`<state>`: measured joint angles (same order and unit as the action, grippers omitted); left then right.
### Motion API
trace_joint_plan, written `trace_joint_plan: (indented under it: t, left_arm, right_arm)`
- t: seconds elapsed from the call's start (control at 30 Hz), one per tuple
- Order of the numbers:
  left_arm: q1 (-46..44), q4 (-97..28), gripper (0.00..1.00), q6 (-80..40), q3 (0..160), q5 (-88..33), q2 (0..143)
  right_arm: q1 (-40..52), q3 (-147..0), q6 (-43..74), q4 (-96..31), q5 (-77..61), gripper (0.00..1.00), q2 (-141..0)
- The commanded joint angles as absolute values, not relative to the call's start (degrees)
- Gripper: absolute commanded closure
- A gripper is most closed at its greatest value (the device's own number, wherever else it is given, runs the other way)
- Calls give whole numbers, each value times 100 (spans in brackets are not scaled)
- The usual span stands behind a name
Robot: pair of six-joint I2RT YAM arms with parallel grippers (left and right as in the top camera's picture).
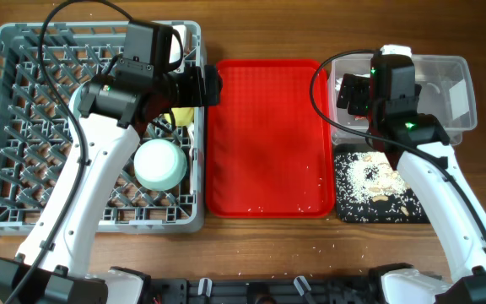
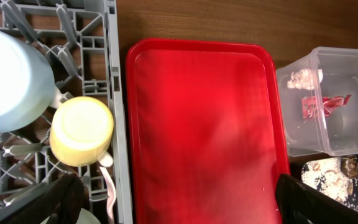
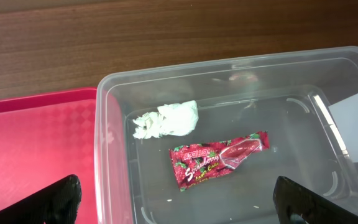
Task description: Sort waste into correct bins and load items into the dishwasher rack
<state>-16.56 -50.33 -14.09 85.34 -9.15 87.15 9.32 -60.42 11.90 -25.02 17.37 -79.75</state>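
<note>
**Both grippers stand open; napkin and wrapper lie in the clear tub**

The right gripper hangs over the clear tub at the far right corner of the table, jaws wide apart and gripping nothing. Below and just ahead of its fingertips, the napkin and the snack wrapper lie on the tub floor. They are near each other but apart, and neither touches a finger. Just nearward of the tub, the black tray holds the rice scraps, partly hidden under the right arm.

The left gripper hovers where the right wall of the rack meets the red serving tray in the middle of the table. Its jaws are also wide apart, with nothing held between them. The yellow cup sits inside the rack against that wall, just left of the left finger. A white utensil handle pokes out beneath it. A mint bowl rests in the rack nearer the near edge. A pale dish lies beyond the cup; whether it is a bowl or a plate I cannot tell.
</note>
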Motion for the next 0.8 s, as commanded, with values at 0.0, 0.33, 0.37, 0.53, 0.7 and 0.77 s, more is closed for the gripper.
trace_joint_plan:
  t: [0.0, 0.33, 0.37, 0.53, 0.7, 0.77]
  left_arm:
    - [-1667, -5035, 0, -1439, 8584, -1022, 8702]
    - [-1667, -5035, 0, -1439, 8584, -1022, 8702]
    - [-1667, -5035, 0, -1439, 8584, -1022, 8702]
    - [-1667, -5035, 0, -1439, 8584, -1022, 8702]
    - [-1667, -5035, 0, -1439, 8584, -1022, 8702]
    - [-1667, -5035, 0, -1439, 8584, -1022, 8702]
  right_arm:
    - [928, -6040, 1201, -2488, 1682, 0, -7784]
    - [941, -6040, 1205, -2491, 1667, 0, -3975]
    - [941, -6038, 1199, -2539, 1669, 0, -3642]
    - [939, -5363, 1201, -2923, 1557, 0, -1625]
    - [510, -3492, 1201, -1557, 735, 0, -506]
    - [132, -2521, 1205, -161, -16, 0, -329]
